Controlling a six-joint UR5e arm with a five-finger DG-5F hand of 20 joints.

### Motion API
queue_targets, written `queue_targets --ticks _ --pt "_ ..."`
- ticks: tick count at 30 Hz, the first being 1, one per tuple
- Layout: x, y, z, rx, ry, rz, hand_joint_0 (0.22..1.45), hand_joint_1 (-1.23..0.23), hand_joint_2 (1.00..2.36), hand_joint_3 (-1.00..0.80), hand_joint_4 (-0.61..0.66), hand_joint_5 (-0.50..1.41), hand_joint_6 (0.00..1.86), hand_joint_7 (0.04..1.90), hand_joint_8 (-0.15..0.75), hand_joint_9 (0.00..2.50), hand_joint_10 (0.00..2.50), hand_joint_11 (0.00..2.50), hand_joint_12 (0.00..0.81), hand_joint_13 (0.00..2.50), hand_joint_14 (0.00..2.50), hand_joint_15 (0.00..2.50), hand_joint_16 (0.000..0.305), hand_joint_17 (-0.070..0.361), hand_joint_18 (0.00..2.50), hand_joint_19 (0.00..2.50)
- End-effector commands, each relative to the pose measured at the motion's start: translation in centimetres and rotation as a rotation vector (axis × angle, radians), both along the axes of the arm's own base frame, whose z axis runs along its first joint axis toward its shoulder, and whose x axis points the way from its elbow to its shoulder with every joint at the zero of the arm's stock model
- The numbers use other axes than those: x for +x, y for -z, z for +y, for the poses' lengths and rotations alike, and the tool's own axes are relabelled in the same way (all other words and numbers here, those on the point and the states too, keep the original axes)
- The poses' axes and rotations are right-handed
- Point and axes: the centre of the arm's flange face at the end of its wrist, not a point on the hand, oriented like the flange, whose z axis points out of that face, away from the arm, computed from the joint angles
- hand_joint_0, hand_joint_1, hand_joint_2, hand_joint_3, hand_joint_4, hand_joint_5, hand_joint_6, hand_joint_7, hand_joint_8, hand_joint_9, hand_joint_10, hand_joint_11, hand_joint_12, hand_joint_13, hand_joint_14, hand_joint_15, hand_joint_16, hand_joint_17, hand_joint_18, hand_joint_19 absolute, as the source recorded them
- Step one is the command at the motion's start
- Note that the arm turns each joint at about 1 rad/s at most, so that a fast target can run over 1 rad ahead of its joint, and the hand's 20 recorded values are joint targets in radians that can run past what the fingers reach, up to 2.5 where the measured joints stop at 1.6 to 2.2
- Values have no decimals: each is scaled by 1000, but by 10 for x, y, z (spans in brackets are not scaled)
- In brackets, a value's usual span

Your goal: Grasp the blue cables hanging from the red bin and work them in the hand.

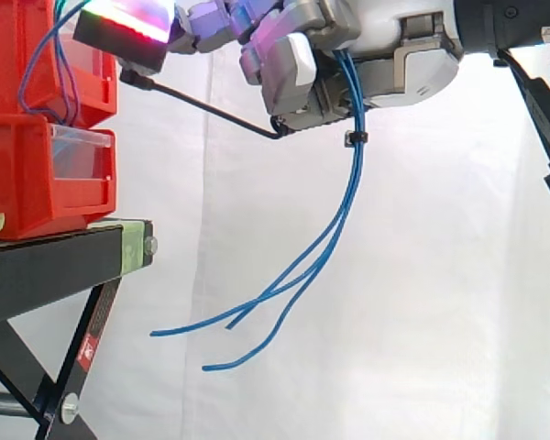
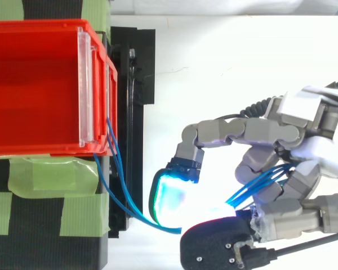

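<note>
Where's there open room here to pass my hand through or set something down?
Open: inside the upper red bin, floor bare, and the space under the hand, right of the dangling blue cables. Crowded: the gap between bin front and hand, crossed by those cables.

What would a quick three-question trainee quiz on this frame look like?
1. True or false: the free ends of the blue cables hang in the air below the hand.
2. Pick one. The hand is: A) open and apart from the cables; B) shut on the blue cables; C) shut with nothing in it.
3. Fill in: a small black tie binds the cables just ___ the hand.

Key: 1 true; 2 B; 3 below.
</note>
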Motion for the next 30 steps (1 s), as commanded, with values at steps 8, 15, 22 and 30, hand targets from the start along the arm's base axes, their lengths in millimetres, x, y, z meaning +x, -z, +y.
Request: queue_targets --ticks 8,15,22,30 --pt "0 0 0 35 1 -12 947 -753 1019 -580 323 244 286 1274 535 1779 2500 2500 712 2021 2500 1972 237 178 2500 648" --pt "0 0 0 34 -2 -9 936 -779 1013 -713 327 247 258 1288 535 1779 2500 2500 712 2021 2500 1972 237 178 2500 648" --pt "-5 5 -1 -49 -10 63 938 -780 1009 -783 332 250 266 1287 535 1779 2500 2500 712 2021 2500 1972 237 178 2500 648" --pt "-7 5 -4 -159 -1 108 945 -783 1009 -795 329 254 286 1280 535 1779 2500 2500 712 2021 2500 1972 237 178 2500 648"
